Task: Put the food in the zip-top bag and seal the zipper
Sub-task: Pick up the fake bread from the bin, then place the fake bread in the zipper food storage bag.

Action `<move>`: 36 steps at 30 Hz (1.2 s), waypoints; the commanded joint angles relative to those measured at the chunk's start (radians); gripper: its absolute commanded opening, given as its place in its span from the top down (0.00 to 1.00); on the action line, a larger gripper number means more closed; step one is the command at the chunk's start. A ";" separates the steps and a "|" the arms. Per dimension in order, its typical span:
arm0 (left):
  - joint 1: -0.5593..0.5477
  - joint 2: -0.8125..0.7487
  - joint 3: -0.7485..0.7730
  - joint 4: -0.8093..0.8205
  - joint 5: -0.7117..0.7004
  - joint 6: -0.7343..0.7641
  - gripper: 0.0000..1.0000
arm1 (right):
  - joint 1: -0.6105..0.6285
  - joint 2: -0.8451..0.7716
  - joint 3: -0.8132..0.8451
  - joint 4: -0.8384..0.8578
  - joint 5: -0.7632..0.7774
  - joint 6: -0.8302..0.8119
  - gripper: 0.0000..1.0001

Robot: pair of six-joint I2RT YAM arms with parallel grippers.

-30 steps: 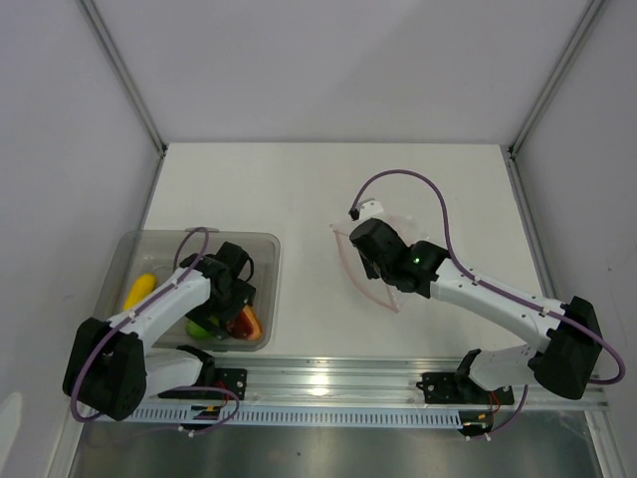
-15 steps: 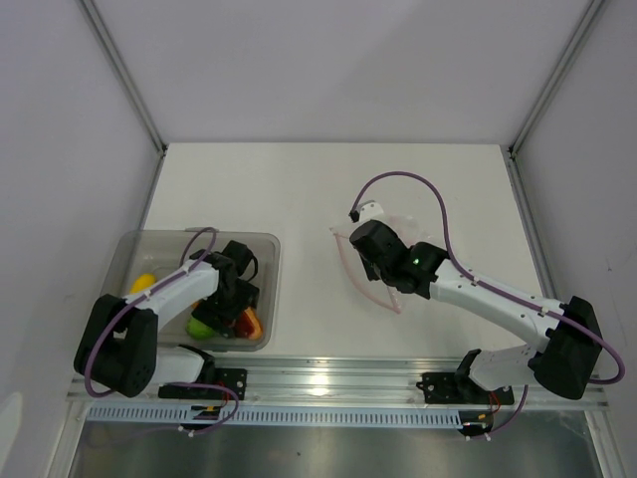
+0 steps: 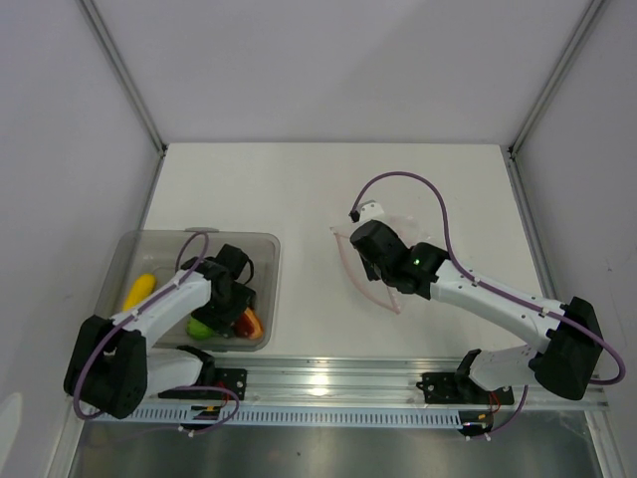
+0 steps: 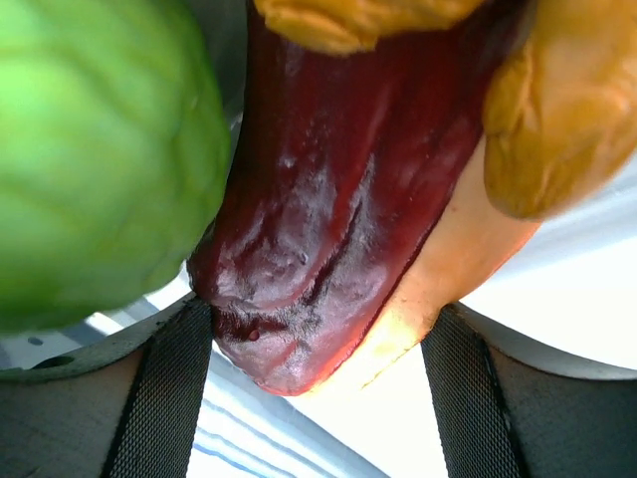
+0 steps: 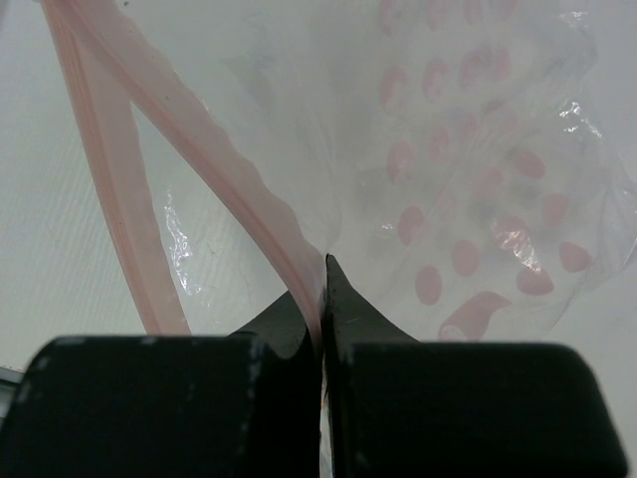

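Note:
The food lies in a grey bin (image 3: 149, 242) at the near left: a dark-red and orange slice (image 4: 328, 199) (image 3: 249, 323), a lime-green fruit (image 4: 100, 149) (image 3: 200, 328), yellow-orange pieces (image 4: 567, 110) and a yellow piece (image 3: 139, 290). My left gripper (image 4: 318, 344) (image 3: 231, 299) is down in the bin, and the end of the slice sits between its pads (image 4: 174, 388), touching both. Right of centre, the clear zip-top bag (image 5: 468, 149) (image 3: 370, 291) with pink dots is held up over the table. My right gripper (image 5: 323, 269) (image 3: 363, 244) is shut on its pinkish zipper (image 5: 229, 164), and the mouth gapes.
The bin stands against the left wall. White side and back walls enclose the table (image 3: 299, 189). A purple cable (image 3: 413, 179) loops above the right arm. A metal rail (image 3: 348, 378) runs along the near edge.
The left jaws have narrowed round the slice inside the bin, and the left arm has shifted slightly. The right arm and the bag have not moved.

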 commanded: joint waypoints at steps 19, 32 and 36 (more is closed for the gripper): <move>0.008 -0.466 0.108 -0.042 0.121 0.149 0.99 | 0.011 -0.013 0.007 0.026 0.015 0.007 1.00; -0.012 -0.669 0.096 0.002 0.303 0.403 0.99 | 0.006 0.045 0.088 -0.002 0.020 -0.017 1.00; -0.055 -0.701 0.083 0.044 0.383 0.499 0.99 | 0.003 0.071 0.121 -0.014 0.035 -0.031 1.00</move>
